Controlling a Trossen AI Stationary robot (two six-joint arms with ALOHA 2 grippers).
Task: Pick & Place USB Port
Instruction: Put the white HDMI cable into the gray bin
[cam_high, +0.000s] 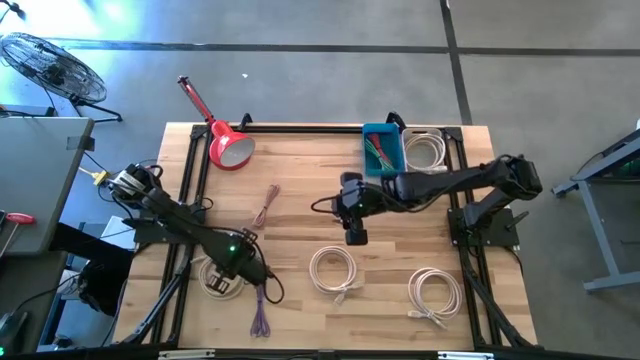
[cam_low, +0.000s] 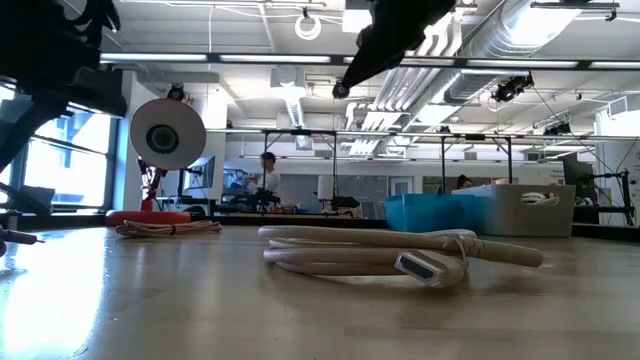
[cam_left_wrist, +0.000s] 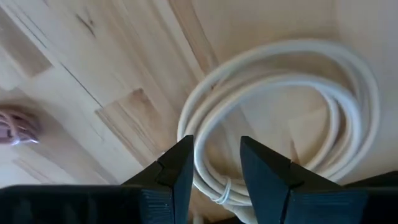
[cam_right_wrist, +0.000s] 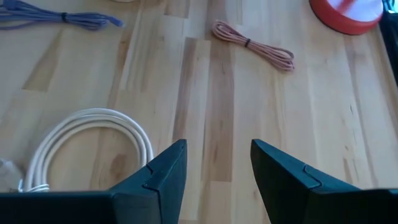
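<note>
High view, L to R: left gripper (cam_high: 237, 262) is parked low over the white cable coil (cam_high: 220, 277) near the table's front-left edge, presumably to take it. Left wrist view shows its fingers (cam_left_wrist: 177, 177) set narrow, a strand of that coil (cam_left_wrist: 273, 112) seen through the gap between them; nothing looks pinched yet, contact can't be confirmed. Purple cable (cam_high: 261, 318) lies just beside, at the front edge; pink cable (cam_high: 265, 205) is laid further back, mid-table, w/ the red lamp (cam_high: 228, 148) behind it.

Right gripper (cam_high: 353, 218) is held above bare wood at the centre, jaws part open & empty in the right wrist view (cam_right_wrist: 214, 171), likely waiting or lining up for the second white coil (cam_high: 335, 270) just in front of it. A third white coil (cam_high: 432, 293) sits front-right.

Blue bin (cam_high: 383, 150) & the white bin (cam_high: 428, 150) beside it are set at the back-right, prob. as drop spots; cables are already inside both.
</note>
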